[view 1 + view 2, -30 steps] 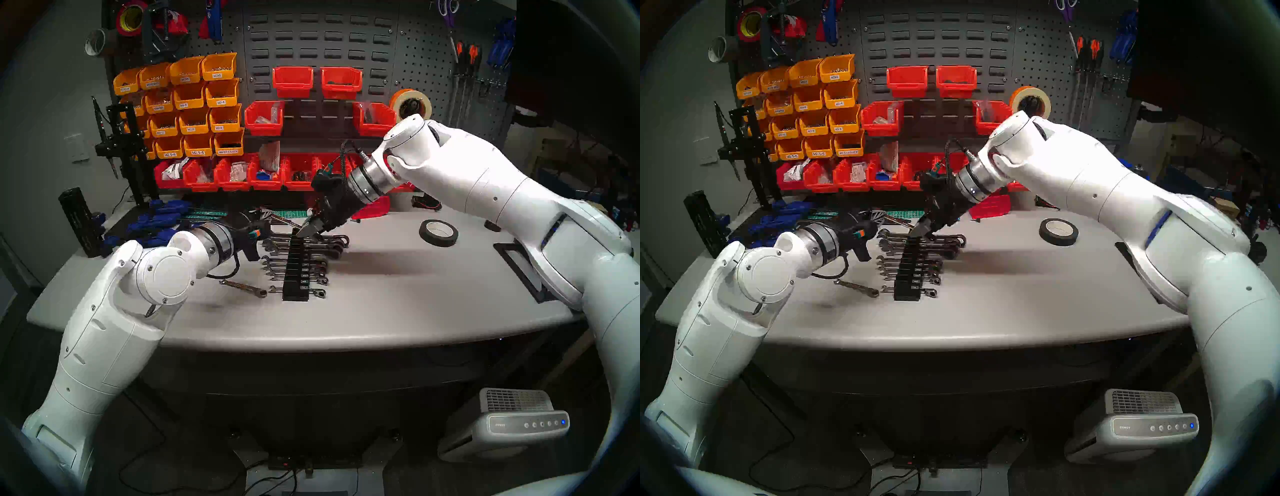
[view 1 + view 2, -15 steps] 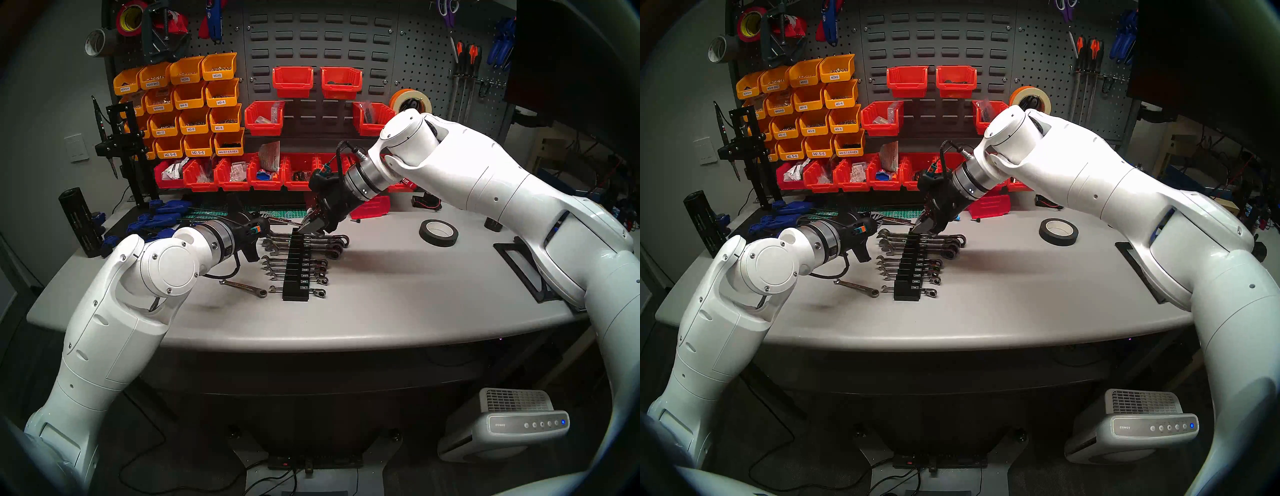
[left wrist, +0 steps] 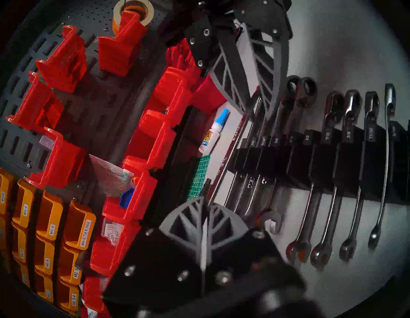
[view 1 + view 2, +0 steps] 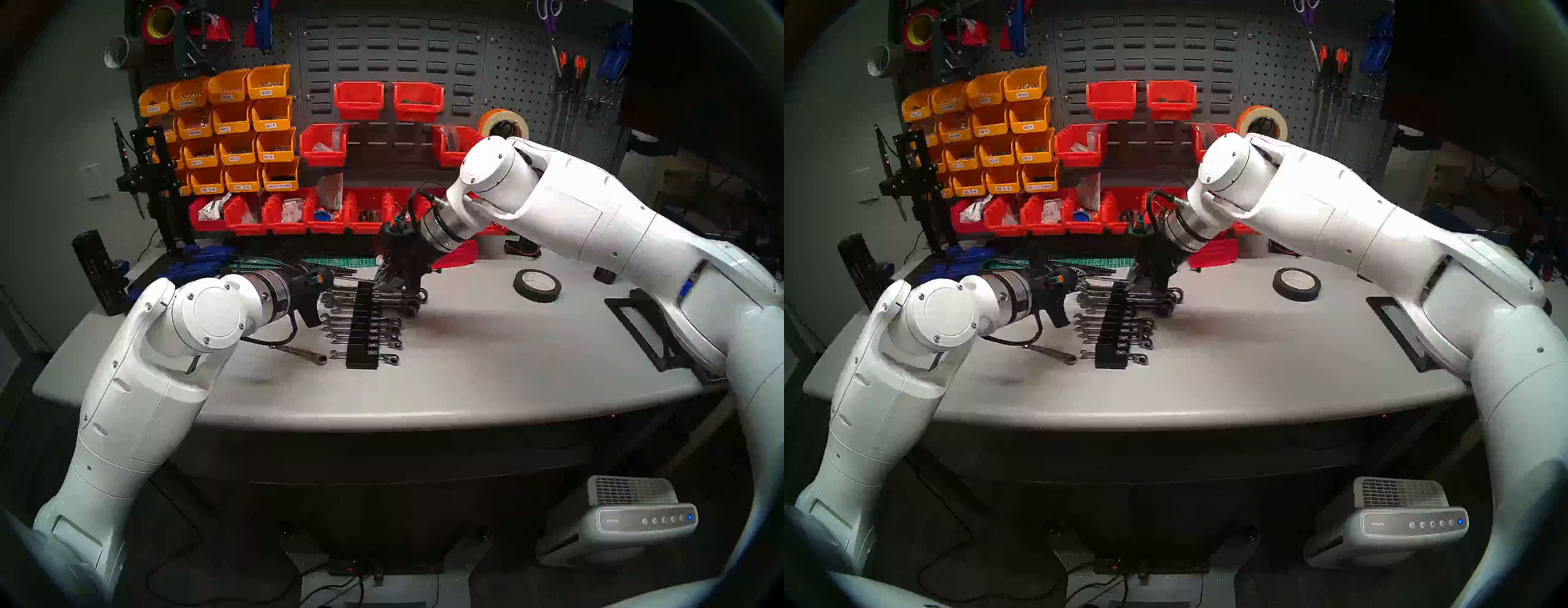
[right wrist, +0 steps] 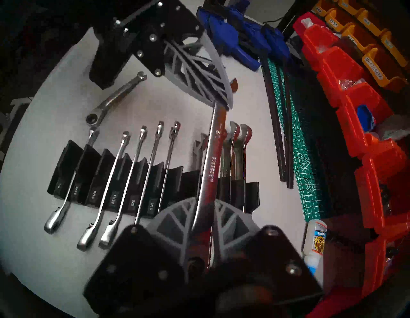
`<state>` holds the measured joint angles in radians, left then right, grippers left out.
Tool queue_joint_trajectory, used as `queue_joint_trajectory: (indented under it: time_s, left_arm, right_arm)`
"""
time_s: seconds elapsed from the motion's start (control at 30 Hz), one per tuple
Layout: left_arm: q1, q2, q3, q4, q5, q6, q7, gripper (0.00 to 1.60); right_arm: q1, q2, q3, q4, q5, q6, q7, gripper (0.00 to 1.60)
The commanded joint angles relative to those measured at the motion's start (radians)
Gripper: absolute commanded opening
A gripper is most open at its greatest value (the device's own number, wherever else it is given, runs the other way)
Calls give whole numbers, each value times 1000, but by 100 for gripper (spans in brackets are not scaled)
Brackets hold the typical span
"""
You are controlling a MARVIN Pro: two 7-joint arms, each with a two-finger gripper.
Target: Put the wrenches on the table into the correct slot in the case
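I see the smooth matte grey table (image 4: 488,361) bearing the ribbed black plastic case (image 4: 363,329), its slots mostly filled with slim chrome wrenches. My right gripper (image 5: 203,213) pinches the long polished wrench (image 5: 211,168) over the case's far end, its other end between my left gripper (image 5: 218,88)'s closed, latticed grey fingers. The shorter wrench (image 4: 299,353) lies flat on the table just left of the case.

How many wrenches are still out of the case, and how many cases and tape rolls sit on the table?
Wrenches out of the case: 2, long wrench and short wrench
Cases: 1
Tape rolls: 1
Total: 4
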<state>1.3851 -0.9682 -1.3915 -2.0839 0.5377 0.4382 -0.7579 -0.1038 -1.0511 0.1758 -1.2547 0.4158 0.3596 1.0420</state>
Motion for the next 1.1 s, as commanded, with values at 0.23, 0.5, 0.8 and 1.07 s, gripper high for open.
queue_joint_trajectory:
  time_s: [0.23,0.5,0.8,1.07]
  left_arm:
    - [-74,-10,-18,-24,21,58,-14,0]
    - [-88,-19,-1,-14,42,86,-20,0]
    - [-112,-35,23,8,59,125,-38,0]
    - [-120,-38,33,5,67,136,-49,0]
  right_arm:
    - [34,30,6,-31,-75,-60,-52,66]
    - [45,32,23,-63,-82,-74,-68,70]
    - [44,43,32,-102,-119,-120,-113,93]
    - [45,58,15,-120,-181,-144,-147,99]
